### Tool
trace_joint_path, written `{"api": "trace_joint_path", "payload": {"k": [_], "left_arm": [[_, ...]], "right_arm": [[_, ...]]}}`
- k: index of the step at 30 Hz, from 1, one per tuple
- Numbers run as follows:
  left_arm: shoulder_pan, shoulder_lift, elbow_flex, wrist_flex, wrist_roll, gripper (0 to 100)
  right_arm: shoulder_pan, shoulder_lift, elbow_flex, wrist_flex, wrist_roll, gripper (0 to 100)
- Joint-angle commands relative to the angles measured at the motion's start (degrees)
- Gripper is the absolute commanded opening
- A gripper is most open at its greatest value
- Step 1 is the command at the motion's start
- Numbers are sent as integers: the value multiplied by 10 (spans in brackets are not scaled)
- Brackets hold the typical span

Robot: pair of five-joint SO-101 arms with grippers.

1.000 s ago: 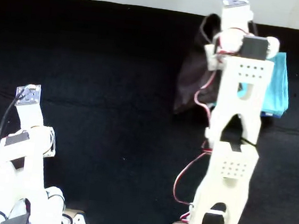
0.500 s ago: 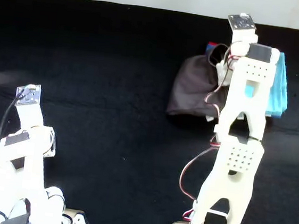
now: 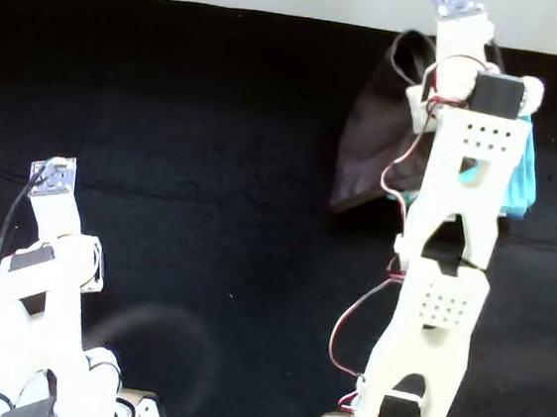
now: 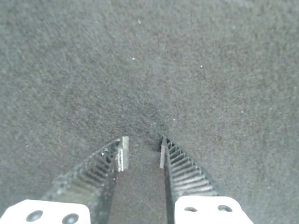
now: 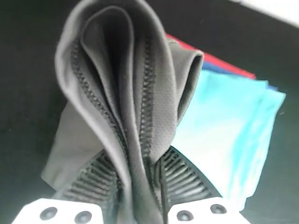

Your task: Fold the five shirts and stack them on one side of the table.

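right wrist view is showing the right claw (image 5: pixel 140 163) clamping a bunched fold of the dark grey shirt (image 5: pixel 124 79). the stitched hems are doubling up between the jaws and the cloth is rising in a loop instead of lying flat. just beyond it the turquoise shirt (image 5: pixel 233 135) is lying folded on top of the stack, with a red shirt (image 5: pixel 219 60) peeking out from under it. judging by this, the grey shirt is being held by its gathered edge so that it can be laid onto the pile, which is sitting by the far right corner of the worktop (image 3: pixel 200 101). high view is adding the wider layout: the right arm (image 3: pixel 440 285) is stretching out to the far edge and the grey shirt is draping beside the stack on its inner side. the arm is covering much of the pile, so the wrist camera is supplying the detail of the grip and the layers. left wrist view is showing the left claw (image 4: pixel 142 151) narrowly parted, gripping nothing, over bare worktop. high view is placing the left arm (image 3: pixel 42 273) tucked up by the near left corner, well apart from the shirts, probably parked to leave room.
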Motion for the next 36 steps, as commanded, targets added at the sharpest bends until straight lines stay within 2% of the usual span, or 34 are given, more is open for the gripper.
{"api": "trace_joint_path", "payload": {"k": [1,8,14,20,27,36], "left_arm": [[2,-4,2,-8,-2,139],[2,-4,2,-8,-2,139],[2,-4,2,-8,-2,139],[2,-4,2,-8,-2,139],[2,-4,2,-8,-2,139],[2,-4,2,-8,-2,139]], "right_arm": [[18,-61,-28,6,6,5],[88,-27,-27,0,57,5],[149,65,-27,-62,89,5],[166,140,-33,-72,106,5],[175,131,-28,-167,106,5],[186,175,-28,-191,106,5]]}}
